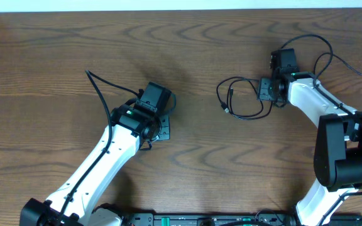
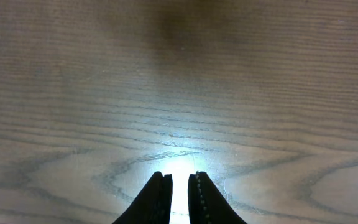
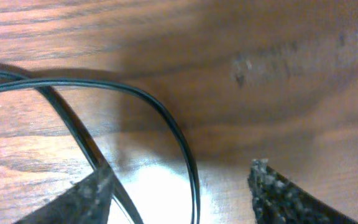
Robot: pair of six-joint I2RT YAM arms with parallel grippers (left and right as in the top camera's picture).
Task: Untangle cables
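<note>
A thin black cable [image 1: 239, 78] lies in a loose loop on the wooden table [image 1: 193, 50] right of centre, with its plug ends [image 1: 226, 109] at the loop's left side. My right gripper [image 1: 264, 91] stands open over the loop's right end. In the right wrist view, one strand of the cable [image 3: 180, 135] curves down between the fingers of the right gripper [image 3: 180, 173], and a second strand [image 3: 73, 127] crosses under the left finger. My left gripper [image 1: 163, 127] rests at mid-table. In the left wrist view, the left gripper [image 2: 180, 180] is slightly open over bare wood with nothing in it.
The right arm's own thick wires [image 1: 332, 58] arc behind it at the back right. A black wire [image 1: 99, 91] rises along the left arm. The table's far edge [image 1: 181, 11] runs along the top, and a black base rail [image 1: 200, 220] along the front.
</note>
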